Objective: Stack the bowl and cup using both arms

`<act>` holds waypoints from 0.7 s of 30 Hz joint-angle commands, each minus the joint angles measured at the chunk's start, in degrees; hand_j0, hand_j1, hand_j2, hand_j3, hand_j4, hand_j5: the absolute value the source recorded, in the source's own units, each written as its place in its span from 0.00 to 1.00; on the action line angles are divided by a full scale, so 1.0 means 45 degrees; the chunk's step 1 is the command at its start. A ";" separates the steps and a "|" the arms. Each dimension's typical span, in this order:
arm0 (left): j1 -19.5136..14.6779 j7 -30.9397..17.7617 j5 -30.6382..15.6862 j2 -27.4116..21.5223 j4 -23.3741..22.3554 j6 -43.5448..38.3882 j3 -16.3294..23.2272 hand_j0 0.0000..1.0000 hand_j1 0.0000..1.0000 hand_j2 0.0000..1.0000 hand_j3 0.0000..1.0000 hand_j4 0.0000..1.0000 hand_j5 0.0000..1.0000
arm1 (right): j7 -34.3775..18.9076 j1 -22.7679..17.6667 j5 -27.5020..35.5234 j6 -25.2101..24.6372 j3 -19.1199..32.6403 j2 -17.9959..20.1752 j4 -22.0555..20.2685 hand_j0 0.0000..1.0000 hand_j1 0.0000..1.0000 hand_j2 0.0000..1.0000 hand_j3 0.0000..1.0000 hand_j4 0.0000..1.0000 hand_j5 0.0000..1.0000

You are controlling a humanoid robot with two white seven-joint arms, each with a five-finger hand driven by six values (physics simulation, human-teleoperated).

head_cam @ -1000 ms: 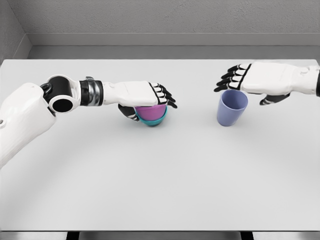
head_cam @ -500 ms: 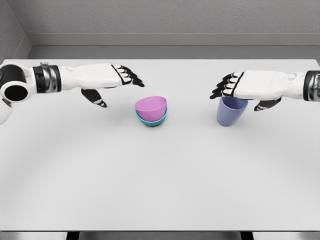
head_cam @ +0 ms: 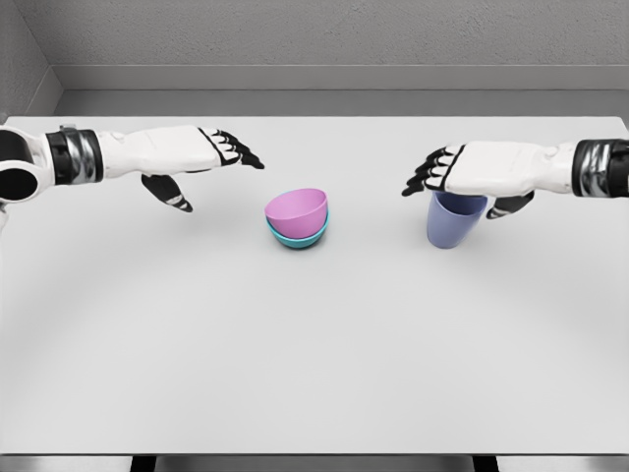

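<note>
On the white table [head_cam: 314, 354], my left hand [head_cam: 182, 152] hangs open beside the stacked bowls [head_cam: 298, 218] while my right hand [head_cam: 472, 172], fingers spread, covers the cup [head_cam: 450, 224], needing a firm grasp next.

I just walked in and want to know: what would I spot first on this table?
Probably the pink bowl nested in a teal bowl mid-table, the brightest things there. To the right stands a purple cup with the right hand just above its rim. The left hand hovers open, left of the bowls.
</note>
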State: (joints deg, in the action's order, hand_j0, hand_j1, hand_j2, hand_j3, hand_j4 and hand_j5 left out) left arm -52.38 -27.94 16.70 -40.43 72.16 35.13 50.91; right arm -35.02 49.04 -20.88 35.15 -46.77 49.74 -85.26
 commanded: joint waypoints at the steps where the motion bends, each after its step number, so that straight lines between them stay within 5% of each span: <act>1: 0.0000 0.0017 -0.0079 -0.0019 -0.0020 -0.0029 -0.0024 1.00 1.00 1.00 1.00 1.00 1.00 | 0.0005 0.0000 0.0030 -0.0033 -0.0056 -0.0039 0.0059 1.00 1.00 1.00 1.00 1.00 1.00; 21: 0.0137 -0.0003 -0.0079 0.0059 -0.0020 -0.0029 -0.0004 1.00 1.00 1.00 1.00 1.00 1.00 | 0.0005 0.0195 0.0030 -0.0033 -0.0095 -0.0117 0.0860 1.00 1.00 1.00 1.00 1.00 1.00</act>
State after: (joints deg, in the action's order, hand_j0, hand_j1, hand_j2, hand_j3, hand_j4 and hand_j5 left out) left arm -51.59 -28.00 16.70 -40.19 72.05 35.13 50.95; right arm -35.02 49.92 -21.00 35.14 -47.24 49.19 -81.75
